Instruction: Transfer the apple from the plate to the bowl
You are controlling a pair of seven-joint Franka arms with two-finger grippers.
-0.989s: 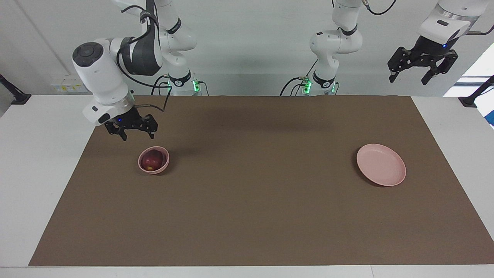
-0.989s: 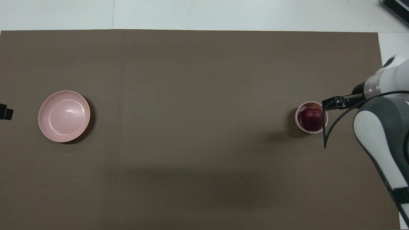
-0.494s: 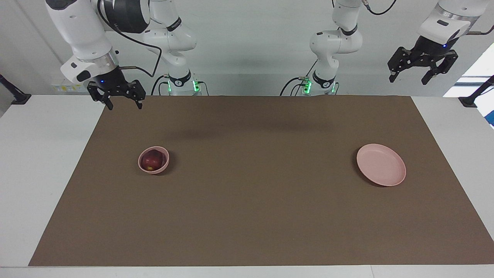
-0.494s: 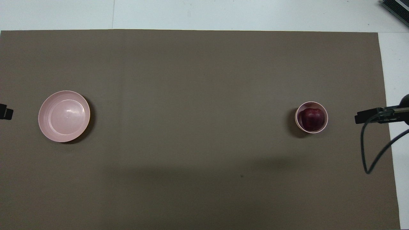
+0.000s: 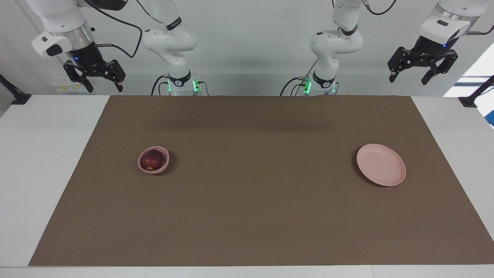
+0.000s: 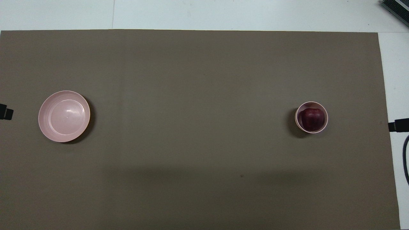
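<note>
Two grippers are hanging high with jaws spread and nothing between them: the right gripper (image 5: 94, 79) is sitting up off the table's corner at the right arm's end, the left gripper (image 5: 423, 71) is waiting up at the left arm's end. The apple (image 5: 151, 160) is resting in the bowl (image 5: 153, 160), filling most of it, stem end tipped a little to one side. In the facing view the bowl is lying at about five o'clock from the right gripper, down and inward on the brown mat (image 5: 254, 216); from the left gripper it is far off at roughly eight o'clock, so the right arm is clearly the nearer one. The plate (image 5: 381, 165) is sitting bare toward the left arm's end, at about seven o'clock below the left gripper, well apart from the bowl. By the look of it the transfer is done, and no further reach seems called for; the apple, being round, has no long axis to line up anyway.
</note>
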